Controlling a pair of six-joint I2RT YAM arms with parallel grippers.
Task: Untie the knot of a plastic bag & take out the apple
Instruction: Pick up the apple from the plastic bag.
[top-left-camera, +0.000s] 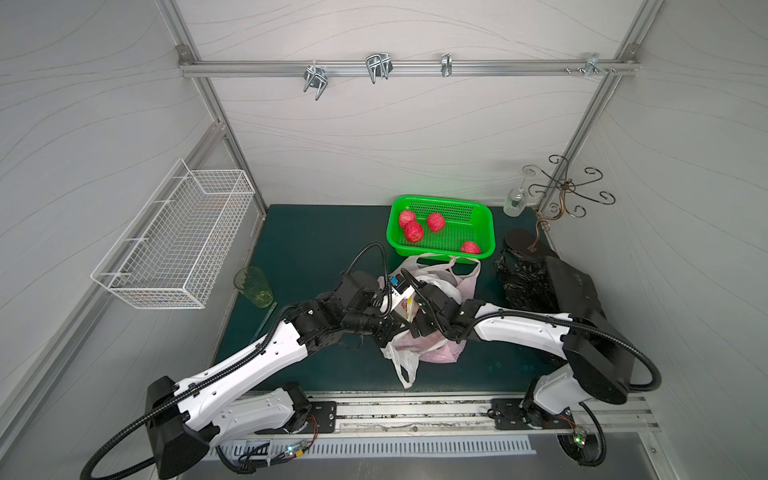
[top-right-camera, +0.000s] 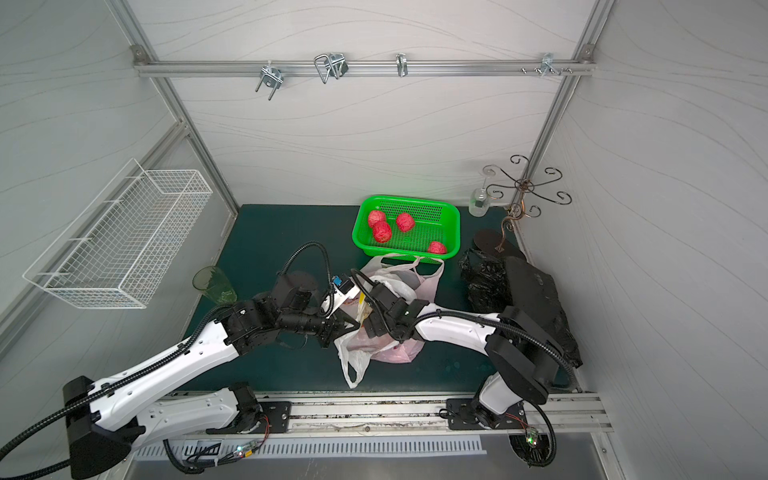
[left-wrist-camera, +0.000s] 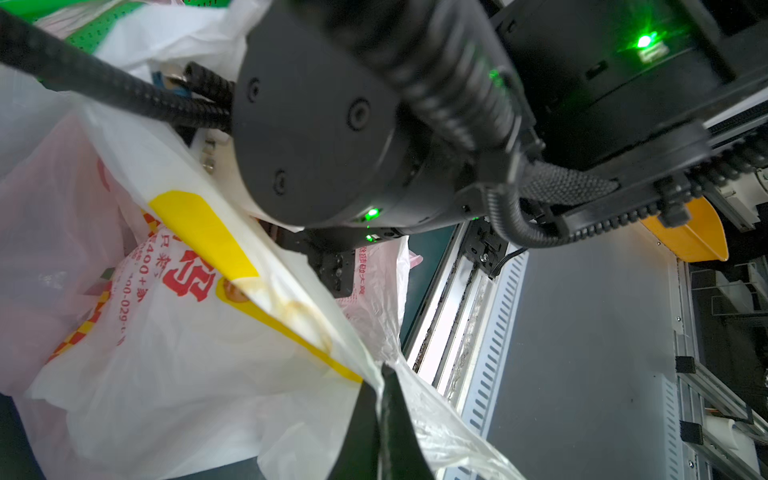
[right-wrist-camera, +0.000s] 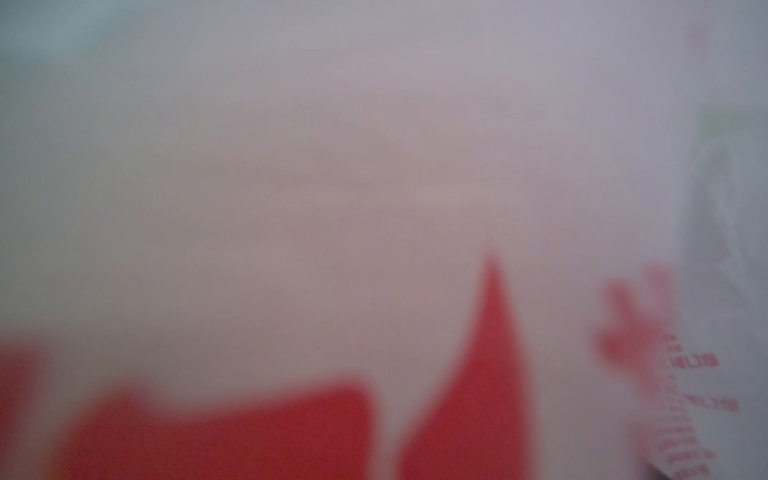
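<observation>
Two white-and-black robot arms are seen from above, mounted on a rail at the near edge. The left arm (top-left-camera: 249, 365) and the right arm (top-left-camera: 519, 328) are bent inward until their wrists nearly meet over a dark green tabletop (top-left-camera: 316, 249). A white wire basket (top-left-camera: 174, 245) is hung on the wall at the left arm's side. A thin plastic bag (top-left-camera: 436, 349), white and pale pink with red and yellow print, is spread at the middle of the tabletop under both wrists. Handle loops are seen lying loose at its near and far ends. A green basket (top-left-camera: 451, 210) is set just behind it, and a crumpled black bag (top-left-camera: 523, 282) is placed at the right arm's side. A green cup (top-left-camera: 253, 286) is placed near the opposite edge. Four red apples (top-left-camera: 435, 222) are held in the green basket; whether another is inside the plastic bag cannot be told. The left pincer (left-wrist-camera: 383, 382) is clamped narrow on a fold of the plastic bag. The right pincer is buried among the bag's folds and its wrist view is blurred by film, so its width cannot be told.
</observation>
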